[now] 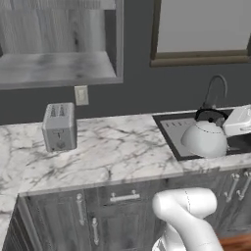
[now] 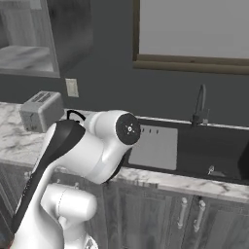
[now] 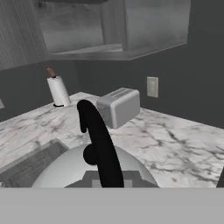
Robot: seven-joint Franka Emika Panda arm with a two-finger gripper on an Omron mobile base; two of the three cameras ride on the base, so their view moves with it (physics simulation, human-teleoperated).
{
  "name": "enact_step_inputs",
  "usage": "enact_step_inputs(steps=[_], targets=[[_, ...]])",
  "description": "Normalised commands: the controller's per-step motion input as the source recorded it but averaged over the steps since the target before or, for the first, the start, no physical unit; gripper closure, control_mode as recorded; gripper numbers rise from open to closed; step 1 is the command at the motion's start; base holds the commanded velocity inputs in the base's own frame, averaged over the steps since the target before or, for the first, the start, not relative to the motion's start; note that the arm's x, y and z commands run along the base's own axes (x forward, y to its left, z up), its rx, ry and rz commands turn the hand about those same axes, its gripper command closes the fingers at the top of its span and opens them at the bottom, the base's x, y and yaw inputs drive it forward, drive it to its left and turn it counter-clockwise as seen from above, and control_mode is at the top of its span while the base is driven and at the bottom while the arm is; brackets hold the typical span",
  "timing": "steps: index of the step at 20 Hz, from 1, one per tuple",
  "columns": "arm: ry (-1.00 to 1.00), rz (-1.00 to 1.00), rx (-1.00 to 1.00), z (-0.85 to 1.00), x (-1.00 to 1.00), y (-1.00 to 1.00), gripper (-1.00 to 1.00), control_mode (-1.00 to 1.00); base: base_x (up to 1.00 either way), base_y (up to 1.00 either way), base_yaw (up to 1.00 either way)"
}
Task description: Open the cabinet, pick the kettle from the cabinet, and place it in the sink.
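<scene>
1. By the counter's front edge, left of the sink point(image 1: 169, 128) and not yet over it, the kettle point(image 1: 205, 138) hangs in the air, and the white hand of the arm is just at its right side.
2. The gripper point(image 3: 109, 183) is closed on the thin dark arched handle of the kettle; in the hand view this handle rises as a black curve right in front of the camera, with the small lid knob beside it and the rounded silvery body under it.
3. The sink is a black basin set in the white marble counter point(image 1: 112, 152), and the dark faucet point(image 1: 214, 93) stands behind it at the wall.
4. The cabinet point(image 1: 59, 44) on the wall is open, and its grey shelf is bare in the left base view.
5. A boxy grey toaster point(image 1: 59, 126) stands on the counter under the cabinet, well apart from the sink, near a wall socket point(image 1: 81, 95).
6. In the hand view a paper towel roll point(image 3: 58, 90) stands upright on the counter, farther than the toaster.
</scene>
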Motion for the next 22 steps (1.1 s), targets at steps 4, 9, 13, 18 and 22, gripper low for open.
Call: enact_step_inputs(steps=[4,9,13,18,22], targets=[[0.00,0.00,0.00,0.00,0.00,0.00,1.00,1.00,0.00,-0.64,0.02],[0.00,0.00,0.00,0.00,0.00,0.00,1.00,1.00,0.03,-0.64,0.02],[0.00,0.00,0.00,0.00,0.00,0.00,1.00,1.00,0.06,-0.62,0.03],[0.00,0.00,0.00,0.00,0.00,0.00,1.00,1.00,0.12,-0.60,0.04],[0.00,0.00,0.00,0.00,0.00,0.00,1.00,1.00,0.14,-0.60,0.03]])
